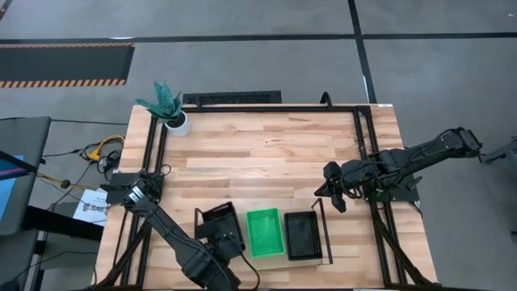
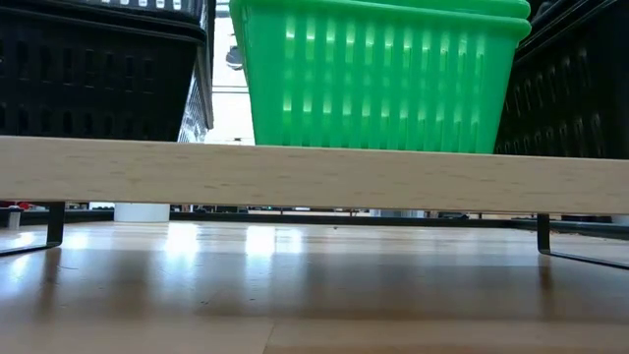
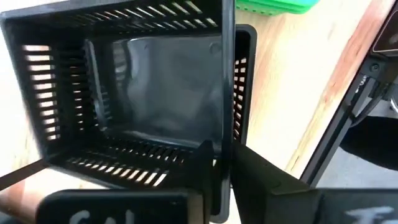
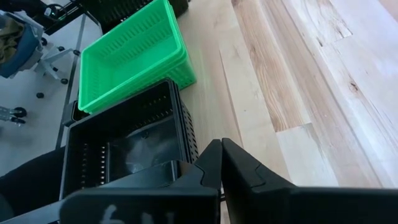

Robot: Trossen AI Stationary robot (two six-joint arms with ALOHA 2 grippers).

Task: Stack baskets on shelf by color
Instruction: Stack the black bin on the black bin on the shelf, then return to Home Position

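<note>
Your left hand (image 3: 217, 180) has its two dark fingers pinched on the near wall of a black mesh-walled plastic basket (image 1: 218, 226); only the left wrist view shows that grip, and it also shows a second black basket nested under the held one. From above, you see this basket tilted at the left end of the low shelf with the light wooden board and black wire ends (image 1: 325, 234). Beside it sits the bright green mesh plastic stack (image 1: 265, 233), then a black mesh stack (image 1: 303, 236) at the right end. The low view shows the green stack's layered rims and the shelf board (image 2: 314, 177) raised off the wooden worktop (image 1: 258, 153).

Your right hand (image 1: 338, 194) hovers over the worktop beyond the shelf's right end, fingers closed together on nothing, per its wrist view (image 4: 221, 165). A white pot with a green plant (image 1: 174, 121) stands at the far left corner.
</note>
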